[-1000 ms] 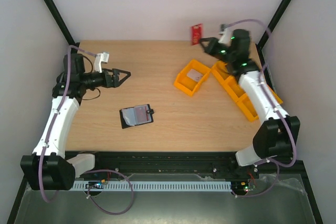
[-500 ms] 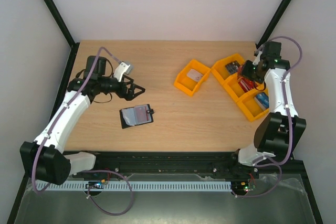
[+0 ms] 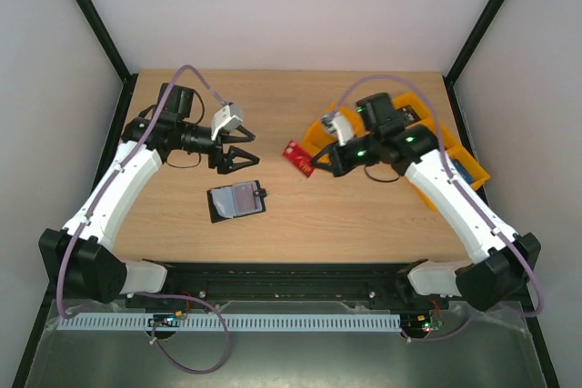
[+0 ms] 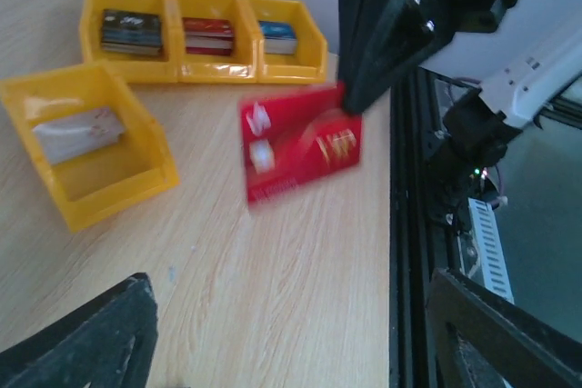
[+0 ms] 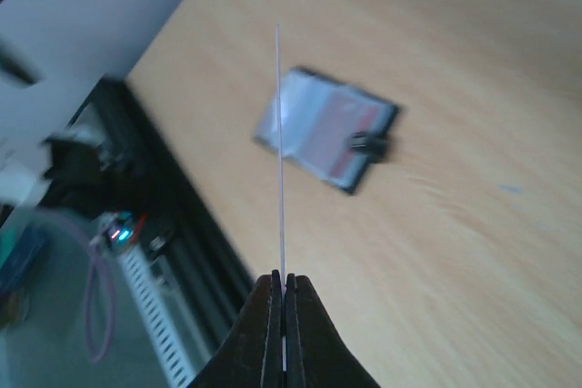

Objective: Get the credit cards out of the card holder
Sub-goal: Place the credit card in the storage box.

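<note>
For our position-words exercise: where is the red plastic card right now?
Top view: the red plastic card is over mid-table, pinched in the right gripper, just left of the single orange tray, beyond and right of the black folding card holder.

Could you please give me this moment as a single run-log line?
left end effector: open, empty | right end effector: shut on red card | card holder: lying open on table

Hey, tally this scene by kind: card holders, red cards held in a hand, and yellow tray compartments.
card holder: 1
red card, pinched in the right hand: 1
yellow tray compartments: 4, that is the single tray plus the three-part tray
Total: 6
</note>
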Robot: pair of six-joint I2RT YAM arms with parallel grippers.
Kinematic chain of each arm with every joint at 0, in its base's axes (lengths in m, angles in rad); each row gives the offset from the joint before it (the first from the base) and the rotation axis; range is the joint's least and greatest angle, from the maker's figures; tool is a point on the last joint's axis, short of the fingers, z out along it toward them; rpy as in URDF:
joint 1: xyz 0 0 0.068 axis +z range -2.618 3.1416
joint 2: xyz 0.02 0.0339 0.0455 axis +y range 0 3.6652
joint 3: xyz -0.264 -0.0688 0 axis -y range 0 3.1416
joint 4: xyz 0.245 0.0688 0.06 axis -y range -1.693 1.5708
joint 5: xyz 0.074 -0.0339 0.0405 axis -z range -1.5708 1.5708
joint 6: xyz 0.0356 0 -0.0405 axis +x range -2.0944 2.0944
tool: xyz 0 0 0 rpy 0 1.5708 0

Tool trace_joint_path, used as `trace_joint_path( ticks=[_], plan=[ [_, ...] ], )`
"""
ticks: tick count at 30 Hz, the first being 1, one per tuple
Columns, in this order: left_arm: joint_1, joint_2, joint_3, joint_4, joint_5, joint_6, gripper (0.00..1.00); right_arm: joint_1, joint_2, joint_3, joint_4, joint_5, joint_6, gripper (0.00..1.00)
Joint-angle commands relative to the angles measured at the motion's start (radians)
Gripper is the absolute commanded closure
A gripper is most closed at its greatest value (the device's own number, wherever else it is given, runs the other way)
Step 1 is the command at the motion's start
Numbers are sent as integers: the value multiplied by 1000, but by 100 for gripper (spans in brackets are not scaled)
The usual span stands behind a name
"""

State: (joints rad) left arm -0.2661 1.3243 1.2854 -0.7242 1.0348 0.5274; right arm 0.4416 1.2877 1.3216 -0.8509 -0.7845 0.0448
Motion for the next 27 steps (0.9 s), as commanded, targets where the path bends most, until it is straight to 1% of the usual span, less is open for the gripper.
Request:
trace_joint_path(
  ticks=[1,5,8,10,11,12,13,15,16,17,18,19,20,21,22,24,26,27],
  plan=[
    [-8,31,-12,-60,170,67,22,172,43,58,84,-66,18,98],
    [-16,27,-27,-100,238,108,33,253,126,156,82,-70,-12,98],
    [-16,20,-26,-109,221,109,49,275,165,213,54,-85,-48,98],
    [-16,19,-28,-123,240,122,64,278,174,220,55,-81,-52,98],
    [-16,19,-25,-139,254,135,80,279,174,219,56,-78,-56,98],
    [-16,19,-23,-157,266,157,92,278,173,218,61,-76,-57,98],
    [-15,19,-21,-165,279,168,97,279,171,216,66,-70,-57,98],
    [-5,19,-17,-166,304,165,98,278,154,204,112,-34,-45,98],
    [9,19,-18,-151,326,136,98,279,139,192,155,13,-27,90],
    [25,17,-21,-101,347,61,98,276,108,161,228,85,18,69],
    [50,14,-31,-15,372,-44,98,275,78,109,325,158,77,53],
    [73,11,-47,92,395,-190,98,274,42,16,451,209,147,41],
    [95,9,-60,199,416,-315,98,273,7,-73,592,233,229,33],
    [105,10,-63,257,428,-383,98,272,-19,-155,750,220,308,29],
    [106,11,-55,261,426,-391,98,273,-38,-227,888,195,396,27],
    [97,13,-24,227,399,-379,98,275,-45,-334,1150,147,545,29],
    [96,15,-9,244,387,-423,98,279,-34,-395,1297,118,636,35],
    [96,14,-3,255,381,-443,98,279,-27,-411,1332,106,655,39]
  ],
)
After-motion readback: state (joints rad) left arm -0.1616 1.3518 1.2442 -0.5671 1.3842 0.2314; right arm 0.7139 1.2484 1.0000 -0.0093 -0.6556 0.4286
